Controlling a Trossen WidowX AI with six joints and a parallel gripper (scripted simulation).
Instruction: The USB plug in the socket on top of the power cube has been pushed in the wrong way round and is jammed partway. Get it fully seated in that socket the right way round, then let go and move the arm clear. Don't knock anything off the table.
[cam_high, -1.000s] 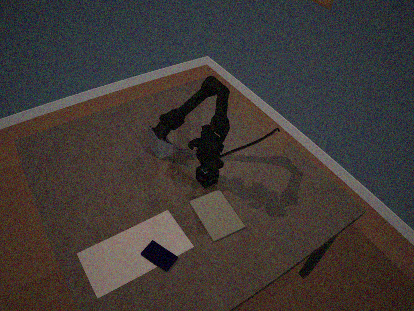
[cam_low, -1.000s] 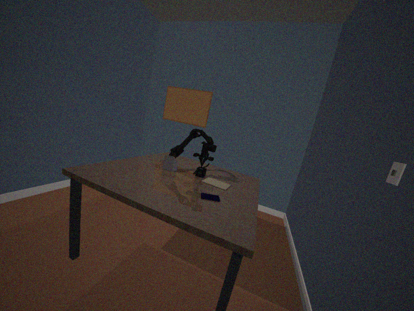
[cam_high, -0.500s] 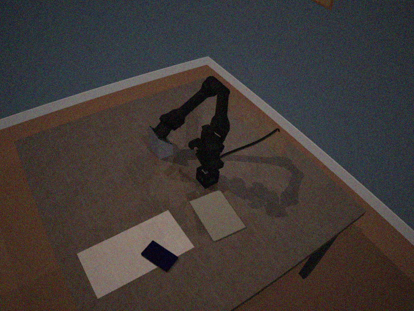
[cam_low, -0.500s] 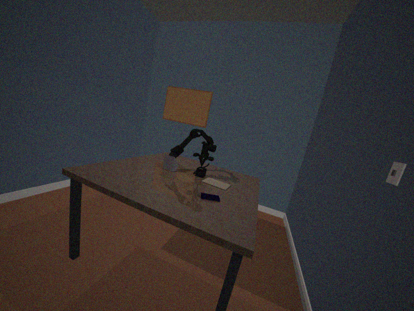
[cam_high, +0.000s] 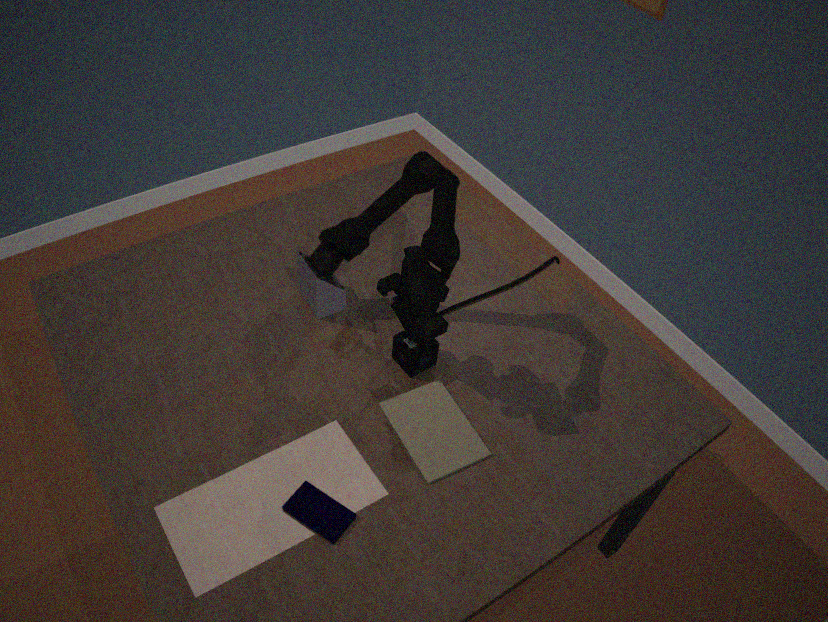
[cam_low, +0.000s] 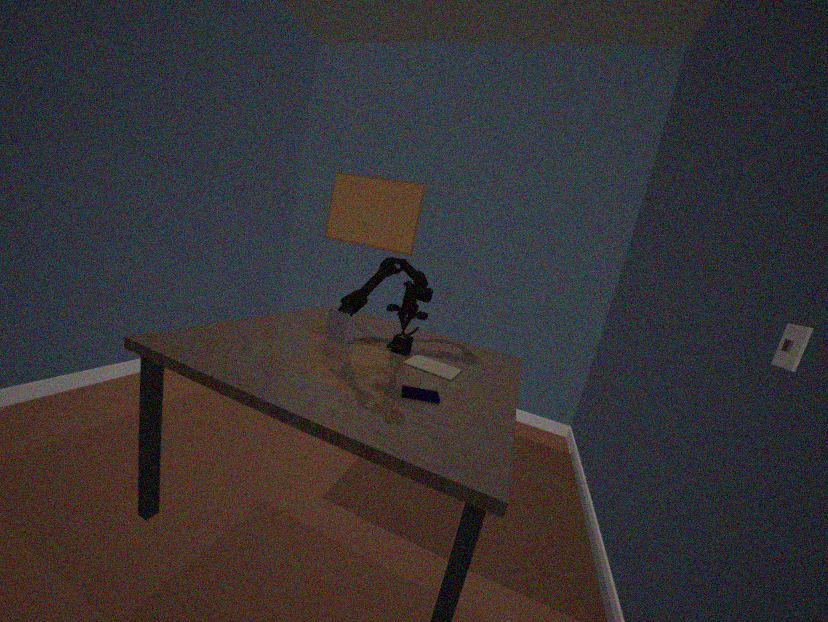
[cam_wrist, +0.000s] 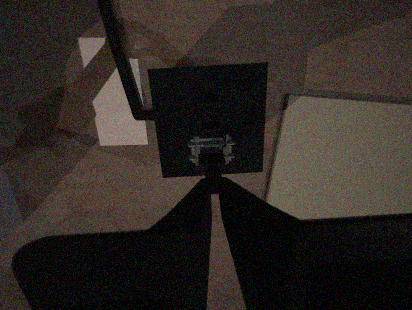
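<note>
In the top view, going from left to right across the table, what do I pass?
White sheet → dark blue card lying on it → pale green pad, with the power cube just above it, gripper shut near the USB plug → cable trailing off right.

Power cube (cam_high: 416, 355) behind pad (cam_high: 435, 430); cable (cam_high: 498, 286) beyond.

Black power cube (cam_wrist: 207, 117); navy card (cam_high: 319, 511); white sheet (cam_high: 240, 508); pale-green pad (cam_high: 435, 429).
</note>
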